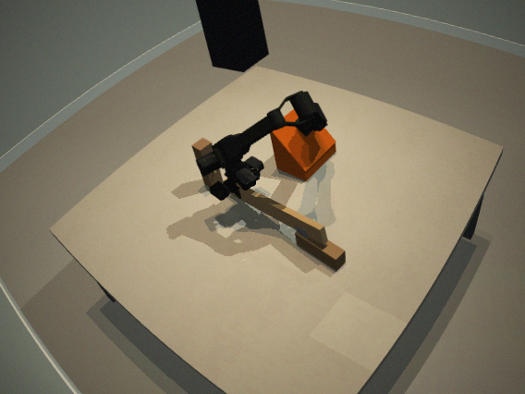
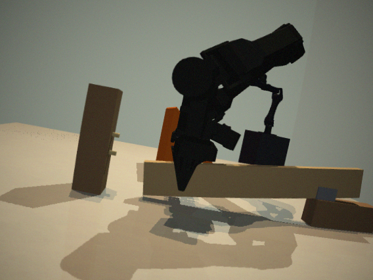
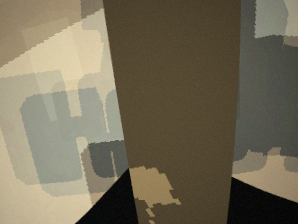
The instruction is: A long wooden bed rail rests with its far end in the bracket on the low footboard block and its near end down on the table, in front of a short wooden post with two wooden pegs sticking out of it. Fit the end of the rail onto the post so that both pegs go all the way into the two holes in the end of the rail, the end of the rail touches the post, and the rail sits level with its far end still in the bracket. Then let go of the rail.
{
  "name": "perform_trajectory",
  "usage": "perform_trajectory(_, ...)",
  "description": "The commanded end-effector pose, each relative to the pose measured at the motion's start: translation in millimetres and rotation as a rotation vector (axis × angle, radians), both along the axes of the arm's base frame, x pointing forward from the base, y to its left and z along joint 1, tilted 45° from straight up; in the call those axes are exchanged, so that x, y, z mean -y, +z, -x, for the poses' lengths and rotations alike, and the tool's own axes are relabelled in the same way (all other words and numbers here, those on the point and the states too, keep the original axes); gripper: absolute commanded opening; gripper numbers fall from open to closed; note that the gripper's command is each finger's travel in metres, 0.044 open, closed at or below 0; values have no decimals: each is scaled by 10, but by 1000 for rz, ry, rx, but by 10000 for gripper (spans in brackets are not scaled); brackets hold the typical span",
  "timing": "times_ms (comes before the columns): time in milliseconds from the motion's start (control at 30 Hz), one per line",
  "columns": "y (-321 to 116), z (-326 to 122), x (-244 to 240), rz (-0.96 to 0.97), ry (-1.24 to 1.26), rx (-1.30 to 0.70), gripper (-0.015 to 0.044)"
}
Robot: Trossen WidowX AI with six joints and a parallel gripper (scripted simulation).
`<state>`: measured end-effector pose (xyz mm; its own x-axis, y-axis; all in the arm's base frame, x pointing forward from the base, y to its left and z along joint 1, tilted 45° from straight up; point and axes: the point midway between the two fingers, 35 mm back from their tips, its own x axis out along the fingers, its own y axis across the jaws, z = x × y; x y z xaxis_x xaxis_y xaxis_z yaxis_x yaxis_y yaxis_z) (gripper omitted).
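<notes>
The long wooden rail (image 1: 286, 210) (image 2: 246, 182) (image 3: 175, 90) has its far end in the grey bracket (image 2: 326, 194) on the low footboard block (image 1: 335, 260) (image 2: 338, 213). Its near end is very slightly above the table, with a thin dark shadow under it. My gripper (image 1: 238, 193) (image 2: 182, 188) (image 3: 161, 171) is shut on the rail near that end, one finger on each side. The short post (image 1: 201, 145) (image 2: 95, 138) stands upright, apart from the rail end by a clear gap. Its upper peg (image 2: 116, 135) and lower peg (image 2: 113, 153) point toward the rail, the lower one above the rail's top edge. The rail's holes are hidden.
An orange wedge-shaped block (image 1: 288, 154) (image 2: 166, 136) stands behind the rail, under the arm. A dark box (image 2: 264, 148) shows behind the rail in the exterior view. A tall black block (image 1: 236, 37) is beyond the table's back corner.
</notes>
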<state>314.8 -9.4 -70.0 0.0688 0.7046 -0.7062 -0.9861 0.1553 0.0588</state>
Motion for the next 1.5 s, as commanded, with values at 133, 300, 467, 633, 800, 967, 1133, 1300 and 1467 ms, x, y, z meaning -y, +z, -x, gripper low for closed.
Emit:
perform_trajectory(133, 55, -48, 64, 2, -4, 15, 0)
perform_trajectory(300, 72, -51, 83, 3, -4, 15, 0)
perform_trajectory(467, 90, -52, 101, 3, -4, 15, 0)
perform_trajectory(633, 107, -51, 119, 3, -4, 15, 0)
perform_trajectory(800, 125, -49, 137, 3, -4, 15, 0)
perform_trajectory(967, 143, -47, 155, 3, -4, 15, 0)
perform_trajectory(1133, 163, -44, 175, 3, -4, 15, 0)
perform_trajectory(1300, 180, -41, 193, 3, -4, 15, 0)
perform_trajectory(1467, 198, -38, 211, 4, -4, 15, 0)
